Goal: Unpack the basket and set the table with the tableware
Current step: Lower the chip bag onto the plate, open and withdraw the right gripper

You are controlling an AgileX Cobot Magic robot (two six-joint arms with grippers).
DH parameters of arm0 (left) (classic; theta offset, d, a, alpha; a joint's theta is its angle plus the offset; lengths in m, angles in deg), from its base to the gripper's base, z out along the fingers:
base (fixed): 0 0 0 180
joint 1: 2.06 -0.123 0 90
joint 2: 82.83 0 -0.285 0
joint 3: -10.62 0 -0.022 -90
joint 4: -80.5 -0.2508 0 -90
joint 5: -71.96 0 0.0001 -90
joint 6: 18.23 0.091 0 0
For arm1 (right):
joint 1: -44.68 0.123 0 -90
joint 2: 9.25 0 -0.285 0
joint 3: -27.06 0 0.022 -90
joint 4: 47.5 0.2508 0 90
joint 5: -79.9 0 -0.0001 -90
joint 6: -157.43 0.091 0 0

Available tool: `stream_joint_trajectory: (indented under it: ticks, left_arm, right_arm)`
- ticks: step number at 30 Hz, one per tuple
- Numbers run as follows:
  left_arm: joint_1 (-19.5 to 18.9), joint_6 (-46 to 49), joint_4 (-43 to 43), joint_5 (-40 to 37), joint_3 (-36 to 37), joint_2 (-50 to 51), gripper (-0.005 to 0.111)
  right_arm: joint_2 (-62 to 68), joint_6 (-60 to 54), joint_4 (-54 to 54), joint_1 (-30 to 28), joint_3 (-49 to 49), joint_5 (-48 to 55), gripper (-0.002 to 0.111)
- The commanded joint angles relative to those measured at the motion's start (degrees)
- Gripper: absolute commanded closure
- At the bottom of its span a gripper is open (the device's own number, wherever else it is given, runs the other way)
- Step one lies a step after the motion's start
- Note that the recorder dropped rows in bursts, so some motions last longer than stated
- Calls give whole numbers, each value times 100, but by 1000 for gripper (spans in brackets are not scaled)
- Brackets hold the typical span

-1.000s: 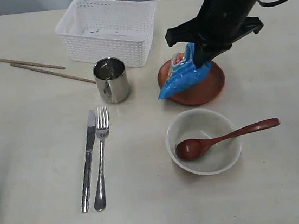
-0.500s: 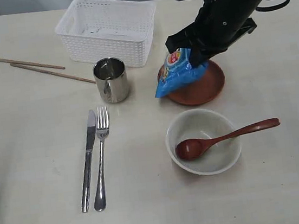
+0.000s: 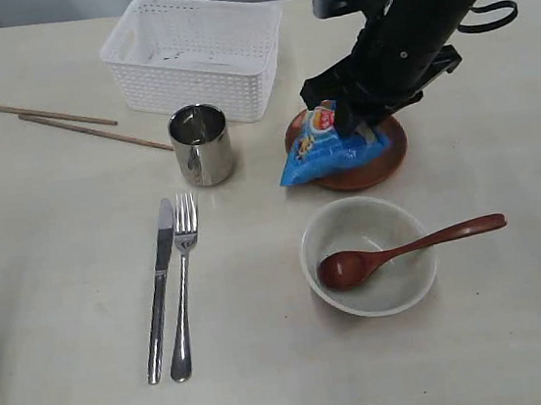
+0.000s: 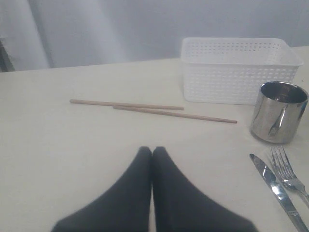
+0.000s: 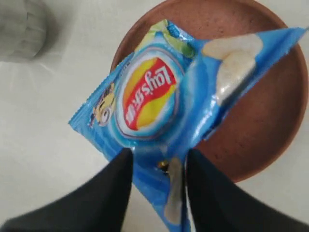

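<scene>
My right gripper (image 3: 350, 125) (image 5: 158, 157) is opening at a corner of the blue snack packet (image 3: 316, 153) (image 5: 154, 96), which leans on the left rim of the round brown plate (image 3: 384, 161) (image 5: 270, 121). The white basket (image 3: 188, 89) (image 4: 236, 79) stands behind, with nothing showing inside. On the table (image 3: 54, 288) lie two chopsticks (image 3: 63, 124) (image 4: 145, 107), the steel cup (image 3: 202, 145) (image 4: 278, 112), the knife (image 3: 159, 285) and the fork (image 3: 184, 282). The wooden spoon (image 3: 423, 241) rests in the off-white bowl (image 3: 400, 293). My left gripper (image 4: 152, 151) is shut and holds nothing; the exterior view does not show it.
The right arm (image 3: 425, 15) reaches over the back right of the table. The cup stands just in front of the basket, left of the plate. A pale curtain (image 4: 120, 29) hangs behind the table's far edge.
The right gripper came down and slightly left with the packet. The packet, hanging above the plate before, now leans on its left rim. Everything else stayed put.
</scene>
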Motion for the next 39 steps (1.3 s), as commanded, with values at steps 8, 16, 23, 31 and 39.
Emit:
stream_joint_trajectory:
  ticks: [8,16,23,31,39]
  left_arm:
    - [-15,-22,12,48,9,-38,107]
    - [-15,-22,12,48,9,-38,107]
    - [-15,-22,12,48,9,-38,107]
    - [-15,-22,12,48,9,-38,107]
    - [-15,-22,12,48,9,-38,107]
  right_arm:
    - [-13,817,-905,-8,-578,733,52]
    - [3,766,-314,-8,-847,480,92]
    - [407,724,-328,-8,-782,359,109]
    - [955,689,-337,-8,-782,421,109]
    - [1008,633,-337,-8,-782,456,109]
